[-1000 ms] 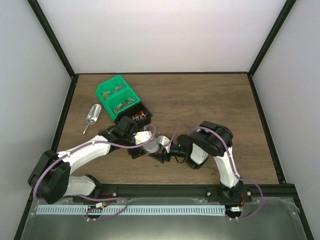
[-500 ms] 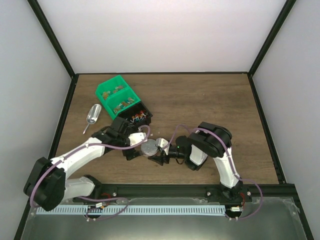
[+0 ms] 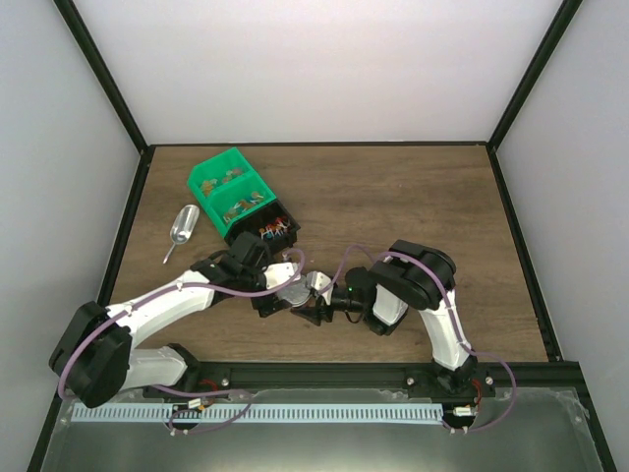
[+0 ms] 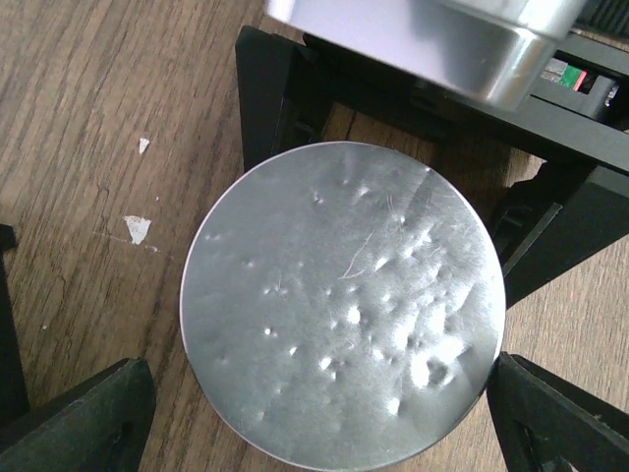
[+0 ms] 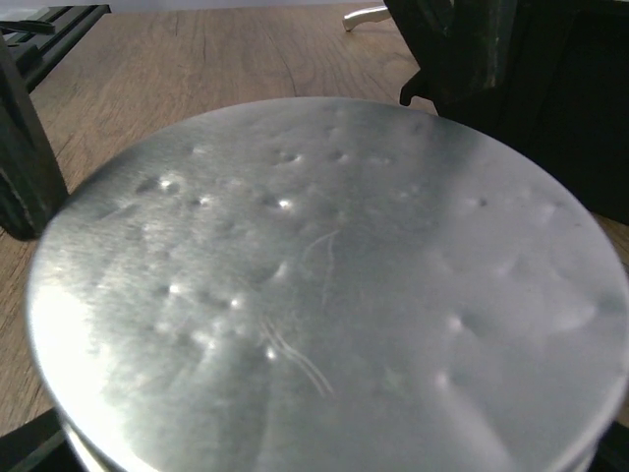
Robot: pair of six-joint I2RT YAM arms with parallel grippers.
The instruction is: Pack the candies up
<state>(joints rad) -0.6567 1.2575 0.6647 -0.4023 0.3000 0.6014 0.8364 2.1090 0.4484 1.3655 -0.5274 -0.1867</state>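
Note:
The candies (image 3: 271, 231) lie in a black bin (image 3: 291, 232) next to the green bins; their wrappers are red, blue, white and orange. My left gripper (image 3: 278, 296) is open over a round dented metal lid (image 3: 292, 288), which lies flat between its fingers (image 4: 88, 418) in the left wrist view (image 4: 344, 315). My right gripper (image 3: 320, 296) is shut on the silver metal tin (image 3: 316, 283) under the lid. The right gripper's smooth pale housing shows above the lid. A dented metal face (image 5: 324, 295) fills the right wrist view.
Two joined green bins (image 3: 228, 187) with dull brown-orange pieces stand at the back left. A metal scoop (image 3: 182, 228) lies left of them on the wooden table (image 3: 413, 197). Black frame rails edge the table.
My left gripper moved a little left and near, then came back right towards the tin. The right arm has barely moved.

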